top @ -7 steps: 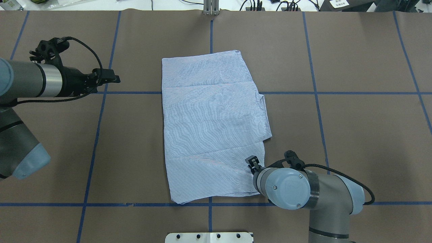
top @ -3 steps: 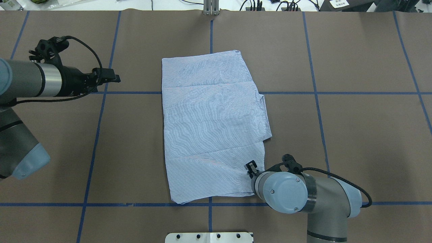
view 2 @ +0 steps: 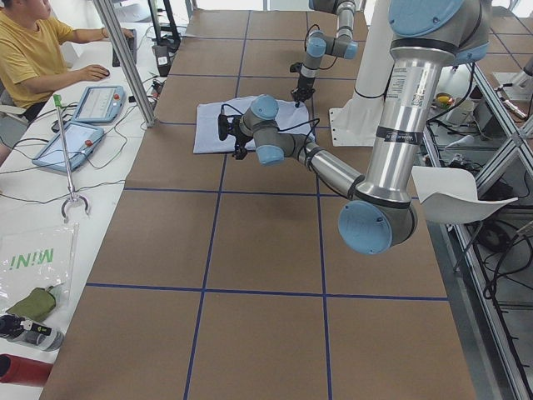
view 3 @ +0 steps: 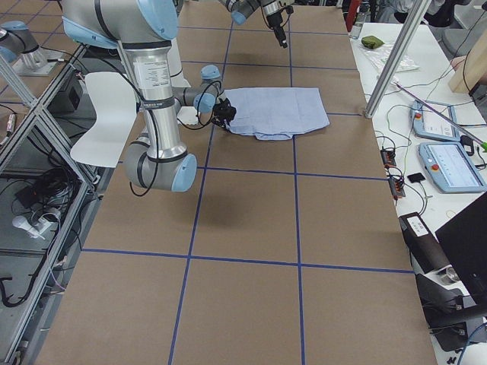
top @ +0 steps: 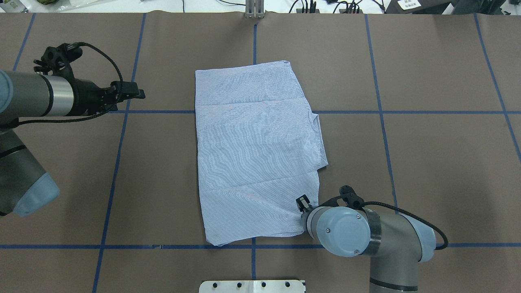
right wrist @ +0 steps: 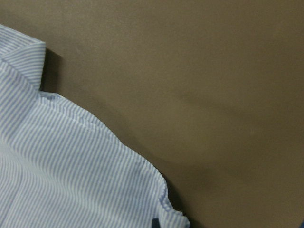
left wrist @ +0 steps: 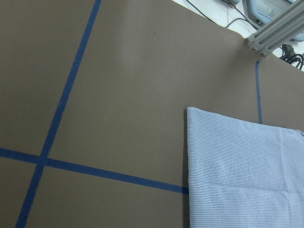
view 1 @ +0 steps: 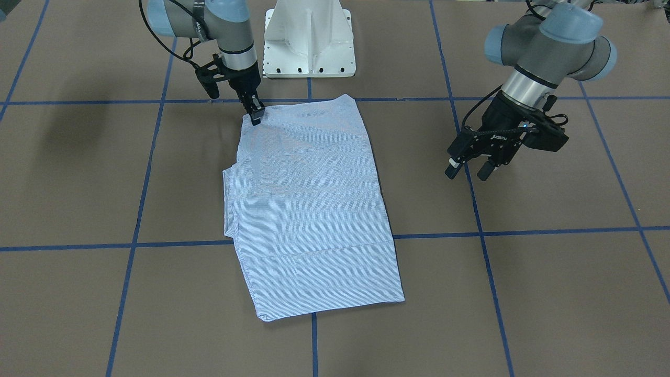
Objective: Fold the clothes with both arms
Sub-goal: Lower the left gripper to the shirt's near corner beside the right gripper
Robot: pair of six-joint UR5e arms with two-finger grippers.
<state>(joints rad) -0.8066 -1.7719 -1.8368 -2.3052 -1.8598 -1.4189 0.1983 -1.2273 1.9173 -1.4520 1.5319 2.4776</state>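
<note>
A brown-covered counter (top: 427, 162) is crossed by blue tape lines (top: 381, 112) that mark a grid. In the front-facing view a white pedestal (view 1: 309, 39) stands at its 12 o'clock edge. In the left side view, a side desk (view 2: 33, 208) runs along the left edge of the counter. A person (view 2: 29, 50) in a yellow top sits at it beside two control pendants (view 2: 98, 102).

The shirt (top: 256, 154) lies flat at the middle of the counter, folded into a tall rectangle. In the overhead view a collar edge sticks out at its 3 o'clock side.

The right tool (view 1: 255, 116) is down on the shirt's 5 o'clock corner in the overhead view. Its fingers are drawn close together on the cloth, which puckers toward them.

The left tool (view 1: 467, 174) hangs above bare counter at about 10 o'clock from the shirt and well apart from it. Its fingers are spread wide and hold nothing.
</note>
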